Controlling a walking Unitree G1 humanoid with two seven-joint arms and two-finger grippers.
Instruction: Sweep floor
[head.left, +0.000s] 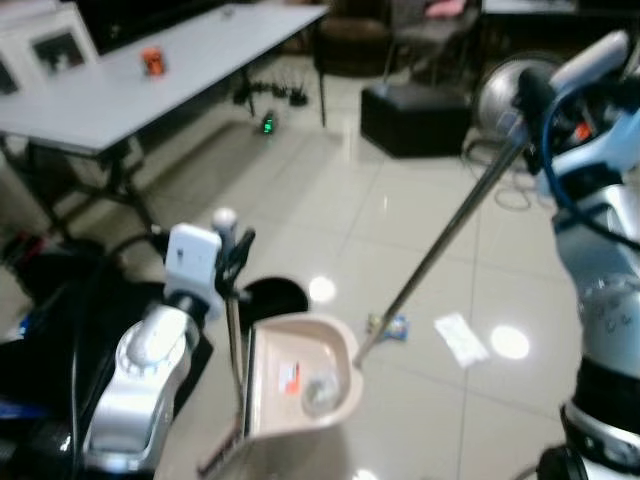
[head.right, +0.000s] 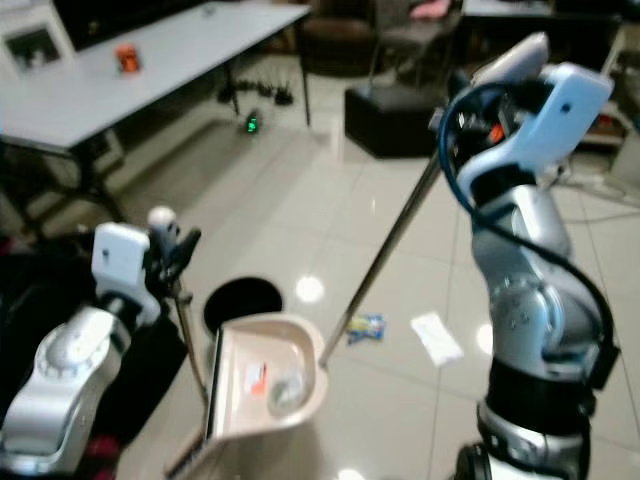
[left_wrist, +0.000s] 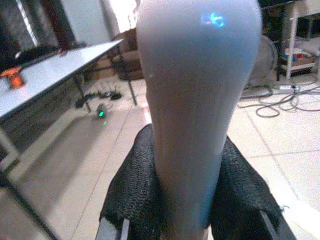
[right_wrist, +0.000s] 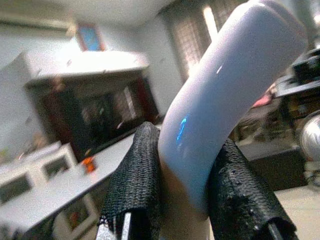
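A beige dustpan (head.left: 300, 375) is held above the tiled floor just before me, with some litter and an orange label inside it. The broom's thin upright handle (head.left: 233, 330) ends in a pale knob (left_wrist: 197, 100), and my left gripper (head.left: 237, 262) is shut on that handle near the top. My right gripper (head.right: 455, 125), raised at the upper right, is shut on the dustpan's pale grip (right_wrist: 220, 100). The dustpan's long grey pole (head.left: 440, 245) slants down to the pan's right rim. A blue-yellow wrapper (head.left: 390, 326) and a white paper scrap (head.left: 460, 337) lie on the tiles to the right of the pan.
A long grey table (head.left: 150, 80) with a small orange object (head.left: 152, 62) stands at the back left. A black box (head.left: 415, 118) and a fan (head.left: 505, 90) are at the back right, with cables (left_wrist: 280, 102) on the floor. A round black object (head.left: 272, 297) sits behind the dustpan.
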